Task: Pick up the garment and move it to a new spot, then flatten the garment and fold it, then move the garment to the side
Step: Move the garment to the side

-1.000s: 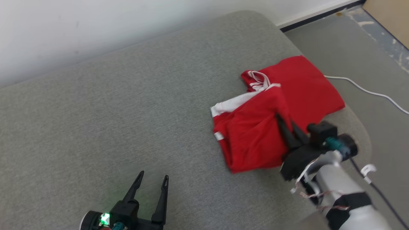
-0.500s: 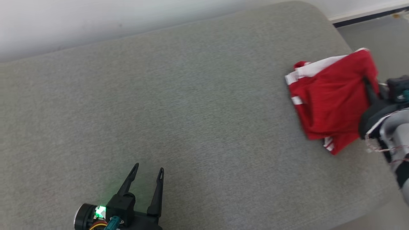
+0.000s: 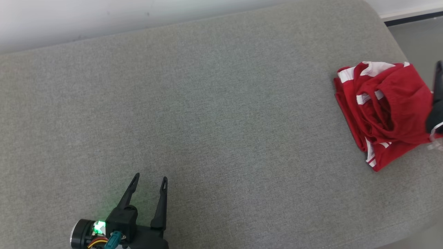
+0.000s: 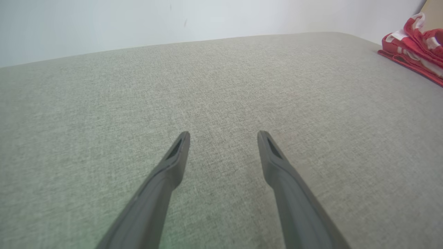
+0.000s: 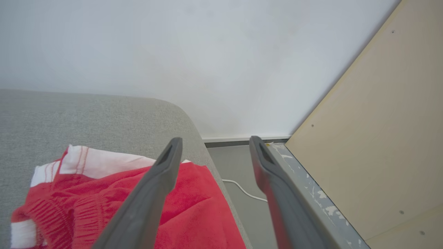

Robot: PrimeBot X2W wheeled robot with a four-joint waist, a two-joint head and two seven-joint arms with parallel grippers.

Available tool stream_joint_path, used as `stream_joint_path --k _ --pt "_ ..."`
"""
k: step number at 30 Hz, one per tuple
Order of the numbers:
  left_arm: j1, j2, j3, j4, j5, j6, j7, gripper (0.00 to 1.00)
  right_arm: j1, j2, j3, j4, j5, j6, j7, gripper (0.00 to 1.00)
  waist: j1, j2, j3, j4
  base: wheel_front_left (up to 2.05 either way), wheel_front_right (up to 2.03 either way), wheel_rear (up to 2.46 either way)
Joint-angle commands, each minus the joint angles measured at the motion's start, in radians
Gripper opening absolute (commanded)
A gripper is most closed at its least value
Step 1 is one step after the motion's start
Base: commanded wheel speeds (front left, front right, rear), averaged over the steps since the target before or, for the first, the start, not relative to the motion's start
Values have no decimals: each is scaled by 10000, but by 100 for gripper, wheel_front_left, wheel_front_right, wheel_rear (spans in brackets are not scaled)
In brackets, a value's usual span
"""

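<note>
Release: the right gripper (image 5: 215, 141), clamped on the red garment (image 3: 384, 110) a moment ago, now has its jaws apart and empty; the garment lies bunched at the right end of the grey cushion (image 3: 207, 103), so the move aside looks done; the left gripper (image 3: 150, 177) rests well apart, jaws open.

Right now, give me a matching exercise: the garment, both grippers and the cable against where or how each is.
1 red garment
2 left gripper
3 right gripper
4 white cable

A on the floor
B open over bare grey cushion
C bunched at the cushion's right end
D open beside the garment

Pairs: 1-C, 2-B, 3-D, 4-A
</note>
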Motion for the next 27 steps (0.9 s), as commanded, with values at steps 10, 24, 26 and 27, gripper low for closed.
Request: stream_joint_path --k 10,24,26,27 --pt "481 7 535 -52 -146 268 -28 100 2746 2995 -741 -4137 -495 -4 -22 100 -1 -1 -634 -93 0 0 0" --pt "1083 2 762 -65 -410 412 -28 100 5710 4386 83 -5203 595 -4 -22 100 -1 -1 -1620 851 0 0 0" --pt "1203 0 815 -78 -452 457 -28 100 6023 4497 223 -5294 660 -4 -22 100 -1 -1 -1748 1007 0 0 0" --pt "1277 2 863 -76 -473 479 -28 100 6137 4533 280 -5404 668 -4 -24 100 -1 -1 -1803 1070 0 0 0"
